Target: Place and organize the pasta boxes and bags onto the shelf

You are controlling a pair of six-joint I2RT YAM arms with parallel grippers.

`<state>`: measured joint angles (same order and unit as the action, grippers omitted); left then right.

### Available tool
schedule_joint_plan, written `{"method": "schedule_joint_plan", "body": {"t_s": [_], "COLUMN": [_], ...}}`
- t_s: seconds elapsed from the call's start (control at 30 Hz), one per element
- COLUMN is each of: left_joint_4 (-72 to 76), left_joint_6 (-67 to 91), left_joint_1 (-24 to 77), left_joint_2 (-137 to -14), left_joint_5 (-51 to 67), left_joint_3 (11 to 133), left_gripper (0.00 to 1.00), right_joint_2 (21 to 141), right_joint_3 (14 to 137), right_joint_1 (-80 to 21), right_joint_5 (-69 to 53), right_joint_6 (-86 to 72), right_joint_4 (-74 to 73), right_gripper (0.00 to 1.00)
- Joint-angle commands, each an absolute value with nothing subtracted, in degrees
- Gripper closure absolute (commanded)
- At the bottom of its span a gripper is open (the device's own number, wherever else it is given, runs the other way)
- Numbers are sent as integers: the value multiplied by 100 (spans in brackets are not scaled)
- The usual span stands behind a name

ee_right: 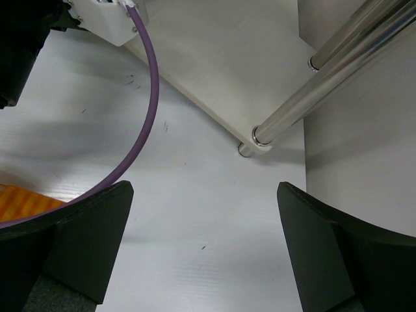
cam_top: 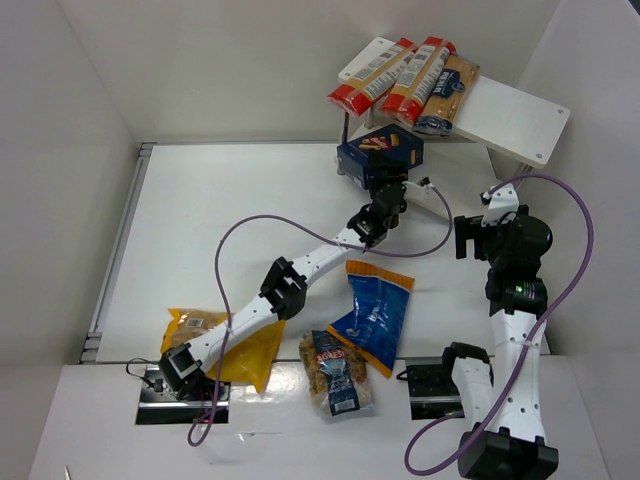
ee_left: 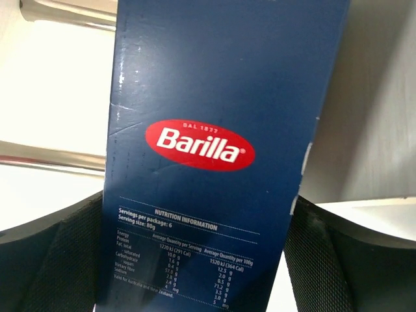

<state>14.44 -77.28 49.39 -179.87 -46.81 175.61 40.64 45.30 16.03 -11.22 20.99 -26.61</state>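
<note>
White walls close round a pale surface [cam_top: 200,220], with the white shelf [cam_top: 510,115] standing in the far right corner and long red-ended spaghetti packs [cam_top: 400,75] lying across its top board. My left fingers [ee_left: 65,260] are spread wide with the dark blue pasta box [ee_left: 214,97] standing straight up between them, its long axis running across the front of my palm and its logo facing me. The pads sit right at its edges, and I cannot tell whether they press on it or only flank it. The box seems to rest on the lower board, under the near corner of the top one. My right fingers [ee_right: 84,240] are spread fully apart and hold nothing, hanging over bare surface with a chrome leg of the shelf just ahead. What I judge is left to do lies behind both sets of fingers, back toward my bases. The blue bag [cam_top: 375,315] is nearest, just behind my left fingers, lengthwise toward the shelf. The clear bag [cam_top: 335,375] lies beyond it, and the yellow bag [cam_top: 250,355] is tucked under my left arm.
</note>
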Motion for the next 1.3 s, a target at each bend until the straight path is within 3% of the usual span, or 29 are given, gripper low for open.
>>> {"method": "schedule_joint_plan", "body": {"t_s": [0.0, 0.73, 0.9, 1.27], "left_joint_4": [2303, 2021, 1012, 721], "left_joint_6": [-7488, -7163, -6452, -6057], "left_joint_1": [4922, 4983, 5036, 4975], "left_joint_2": [-17534, -16822, -16445, -16111], "left_joint_5": [-4377, -4324, -4325, -4202], "left_joint_3": [17982, 17982, 17982, 17982], "left_gripper": [0, 0, 0, 0], "right_joint_2": [4061, 4061, 4061, 4008], "right_joint_3": [4597, 4597, 4597, 4597], "right_joint_1": [1652, 1652, 1652, 1652], "right_joint_5": [-1151, -1204, -1204, -1257], "right_joint_6": [2162, 2162, 2162, 2162], "right_joint_4": [-2646, -2646, -2646, -2698], "right_gripper": [0, 0, 0, 0]}}
